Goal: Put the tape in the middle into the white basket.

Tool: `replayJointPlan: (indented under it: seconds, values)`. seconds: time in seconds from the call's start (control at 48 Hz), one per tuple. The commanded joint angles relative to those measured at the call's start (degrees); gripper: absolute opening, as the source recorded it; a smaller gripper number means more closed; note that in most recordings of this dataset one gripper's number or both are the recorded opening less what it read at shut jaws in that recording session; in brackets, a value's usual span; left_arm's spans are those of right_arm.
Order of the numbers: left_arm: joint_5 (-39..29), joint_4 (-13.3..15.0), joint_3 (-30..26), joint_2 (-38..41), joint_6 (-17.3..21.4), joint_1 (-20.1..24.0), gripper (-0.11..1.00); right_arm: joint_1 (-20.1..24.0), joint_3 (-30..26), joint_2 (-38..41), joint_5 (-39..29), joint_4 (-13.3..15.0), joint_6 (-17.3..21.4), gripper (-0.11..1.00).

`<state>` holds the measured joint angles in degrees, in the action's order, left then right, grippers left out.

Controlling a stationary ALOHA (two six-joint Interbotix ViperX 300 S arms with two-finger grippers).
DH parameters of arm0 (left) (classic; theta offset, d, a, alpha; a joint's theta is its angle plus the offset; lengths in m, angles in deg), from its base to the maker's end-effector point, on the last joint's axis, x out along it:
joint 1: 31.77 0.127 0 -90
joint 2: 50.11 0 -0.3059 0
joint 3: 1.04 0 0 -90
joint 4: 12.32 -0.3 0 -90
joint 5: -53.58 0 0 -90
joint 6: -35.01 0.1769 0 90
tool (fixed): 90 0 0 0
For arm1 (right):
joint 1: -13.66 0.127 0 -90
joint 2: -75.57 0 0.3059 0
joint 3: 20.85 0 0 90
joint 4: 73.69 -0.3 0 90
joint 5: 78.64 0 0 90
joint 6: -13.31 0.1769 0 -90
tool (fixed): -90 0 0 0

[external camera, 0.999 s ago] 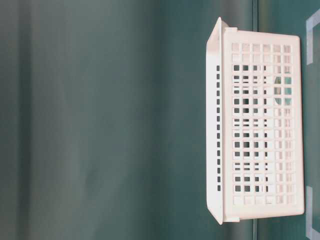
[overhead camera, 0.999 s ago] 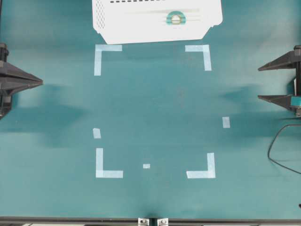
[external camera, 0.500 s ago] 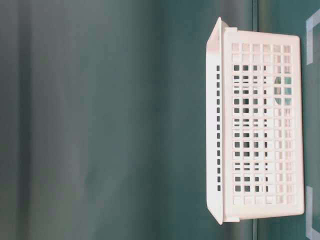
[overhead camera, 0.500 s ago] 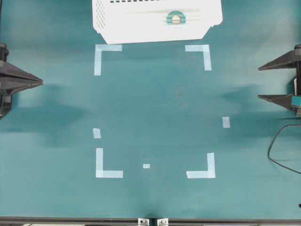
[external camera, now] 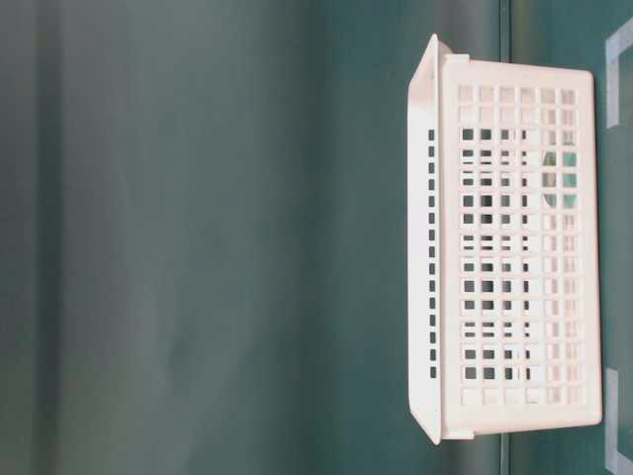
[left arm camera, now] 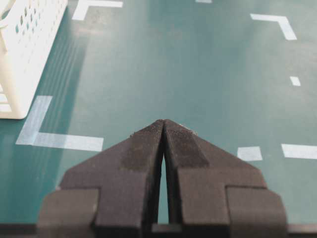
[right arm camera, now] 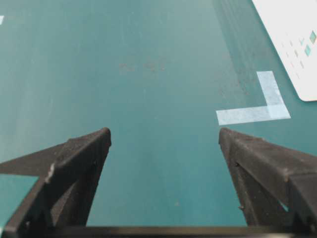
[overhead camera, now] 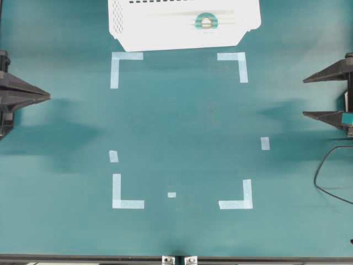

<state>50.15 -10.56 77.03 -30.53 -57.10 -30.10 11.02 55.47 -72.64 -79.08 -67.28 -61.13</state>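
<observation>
The white basket (overhead camera: 182, 25) is cut off by the top edge of the overhead view, its far wall unseen. In the table-level view, the tape (external camera: 550, 178) is glimpsed only in fragments through the basket's perforations. Both arms are cropped at nine and three o'clock overhead. A black cable (overhead camera: 325, 171) is cut off at four o'clock.

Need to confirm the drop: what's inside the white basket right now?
The tape lies flat inside the white basket, toward its right end. Nothing else shows on the floor in view; the far part is cut off by the frame.
</observation>
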Motion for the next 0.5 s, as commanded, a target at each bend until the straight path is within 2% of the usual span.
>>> replayJointPlan:
  seconds: [0.0,0.479]
  values:
    - [0.53,0.0,-0.62,0.44,0.0,0.18,-0.11,0.0,-0.53,0.35,0.35,0.09,-0.09,0.98]
    - [0.53,0.0,-0.62,0.53,0.0,0.18,-0.11,0.0,0.26,0.35,1.23,0.09,0.0,0.98]
